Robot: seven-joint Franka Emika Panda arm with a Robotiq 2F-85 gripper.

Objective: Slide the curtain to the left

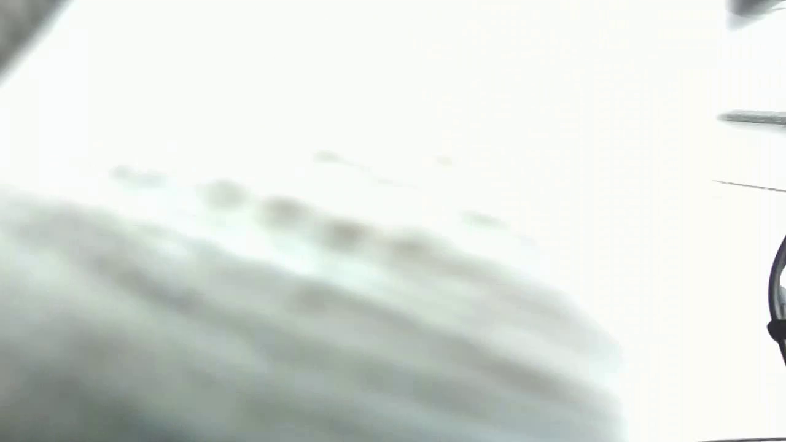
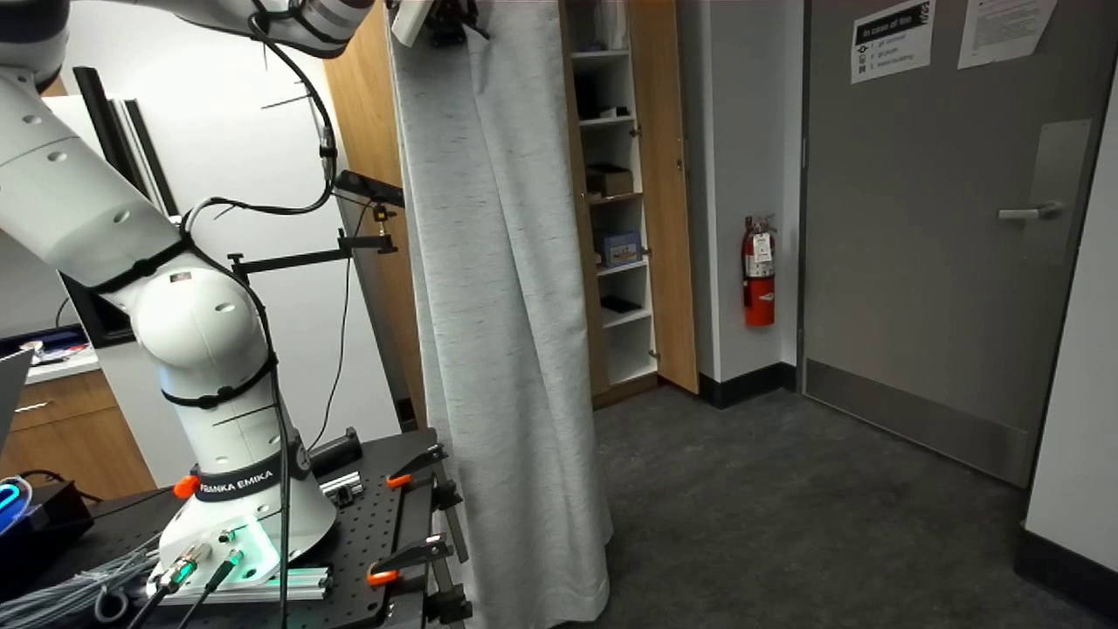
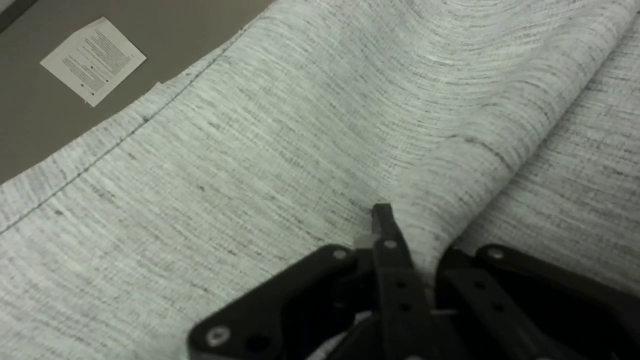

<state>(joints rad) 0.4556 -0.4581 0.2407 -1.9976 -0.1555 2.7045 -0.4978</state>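
The light grey curtain (image 2: 515, 332) hangs in long folds beside the table edge in an exterior view, its hem near the floor. It fills most of the wrist view (image 3: 240, 165), with its stitched edge running diagonally at the left. My gripper (image 3: 417, 240) is shut on a fold of the curtain, which runs between the two fingers. The right fingertip is hidden behind the cloth. The gripper (image 2: 450, 22) also shows at the top of an exterior view, against the curtain's upper part. A blurred grey streaked surface fills the lower left of an exterior view; I cannot tell whether it is the curtain.
An open cabinet (image 2: 668, 218) stands behind the curtain. A red fire extinguisher (image 2: 759, 275) and a grey door (image 2: 935, 262) are at the right. A camera mount (image 2: 297, 258) and clamps (image 2: 419, 559) sit near the curtain by the black table (image 2: 371, 489).
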